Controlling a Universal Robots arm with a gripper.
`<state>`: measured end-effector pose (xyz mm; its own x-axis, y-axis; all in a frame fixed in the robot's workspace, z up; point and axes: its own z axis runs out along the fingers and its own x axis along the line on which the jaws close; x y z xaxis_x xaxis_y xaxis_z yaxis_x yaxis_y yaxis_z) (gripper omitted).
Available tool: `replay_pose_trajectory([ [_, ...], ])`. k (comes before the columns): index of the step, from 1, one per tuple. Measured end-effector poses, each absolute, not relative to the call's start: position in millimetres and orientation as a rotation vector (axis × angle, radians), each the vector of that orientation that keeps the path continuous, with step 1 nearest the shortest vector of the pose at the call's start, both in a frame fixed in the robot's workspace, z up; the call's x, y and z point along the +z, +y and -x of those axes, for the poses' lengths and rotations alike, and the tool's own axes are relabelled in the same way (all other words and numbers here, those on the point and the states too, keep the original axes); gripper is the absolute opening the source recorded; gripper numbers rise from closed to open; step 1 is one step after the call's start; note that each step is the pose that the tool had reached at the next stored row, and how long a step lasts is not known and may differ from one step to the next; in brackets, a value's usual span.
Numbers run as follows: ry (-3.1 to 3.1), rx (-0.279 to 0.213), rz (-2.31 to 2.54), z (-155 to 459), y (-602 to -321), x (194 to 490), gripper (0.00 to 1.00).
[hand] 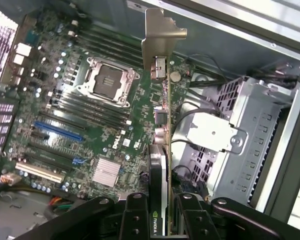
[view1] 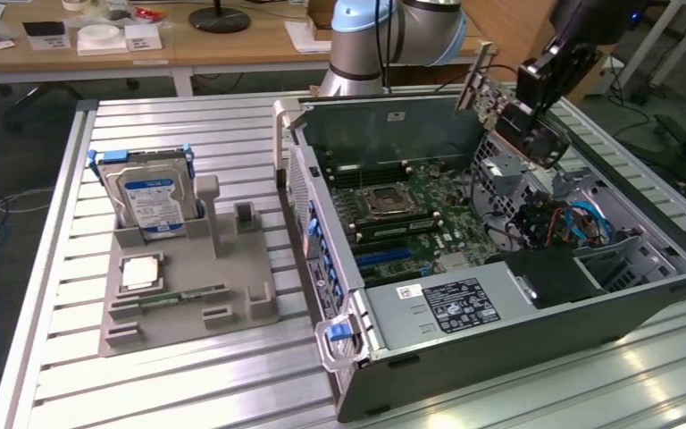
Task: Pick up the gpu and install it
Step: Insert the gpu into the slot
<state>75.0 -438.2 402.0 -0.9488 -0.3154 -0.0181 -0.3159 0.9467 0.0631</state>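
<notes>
My gripper (view1: 543,82) is shut on the gpu (view1: 520,123), a thin black card held tilted in the air above the far right corner of the open computer case (view1: 498,322). Its pale metal bracket (view1: 478,79) points toward the case's back wall. In the wrist view the gpu (hand: 162,105) shows edge-on between my black fingers (hand: 135,220), its bracket (hand: 162,32) at the far end. It hangs above the motherboard (hand: 90,115), apart from it. A blue expansion slot (hand: 57,131) lies off to the side of the card.
The metal drive cage (hand: 250,130) and black cables lie close beside the card. On the exterior view's left, a grey fixture (view1: 182,304) holds the upright hard drive (view1: 153,201), a processor (view1: 140,271) and a green memory stick (view1: 182,294). The arm's base (view1: 373,36) stands behind the case.
</notes>
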Motion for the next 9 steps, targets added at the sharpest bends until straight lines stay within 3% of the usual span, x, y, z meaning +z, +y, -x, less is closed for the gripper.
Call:
replay_pose_trajectory([
  [9, 3.066, 0.103, 0.658, -75.0, -438.2, 402.0, 0.27],
])
